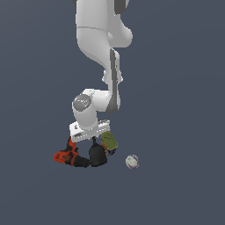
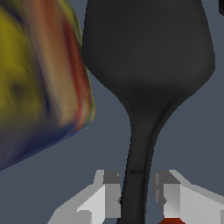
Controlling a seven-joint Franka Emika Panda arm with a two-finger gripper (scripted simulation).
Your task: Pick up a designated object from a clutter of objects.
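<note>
While the arm is down low over the clutter, the pincer (image 2: 133,192) sits around the thin handle of the black spatula (image 2: 146,65), one finger (image 2: 111,194) on each side, nearly closed on it. Its blade fans out ahead of the pincer, with the olive-yellow can (image 2: 39,74) just beside it. The drill (image 1: 68,157) and whitish ball (image 1: 132,161) lie nearby.

Matt, smooth black spatula (image 2: 148,57) between the jaws, dull grey blocky fingers (image 2: 111,192), blurred yellow printed can (image 2: 39,74) just beside the blade, smooth glossy white arm (image 1: 94,35).
</note>
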